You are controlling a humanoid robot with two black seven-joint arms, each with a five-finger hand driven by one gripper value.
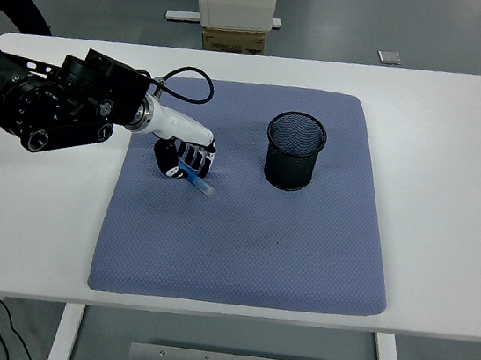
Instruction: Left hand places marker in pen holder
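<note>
The left hand (186, 157) is over the blue-grey mat's (239, 260) upper left part, its fingers curled tight around a blue marker (196, 179). The marker slants out of the grip toward 4 o'clock, its free end low over the mat. The black mesh pen holder (294, 152) stands upright at 3 o'clock from the hand, well apart from it, on the mat. Mat and holder sit on the white table (457, 155).

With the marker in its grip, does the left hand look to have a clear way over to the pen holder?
Probably yes. The left hand grips the blue marker on the mat, and the stretch of mat between it and the upright, open-topped pen holder is bare.
</note>
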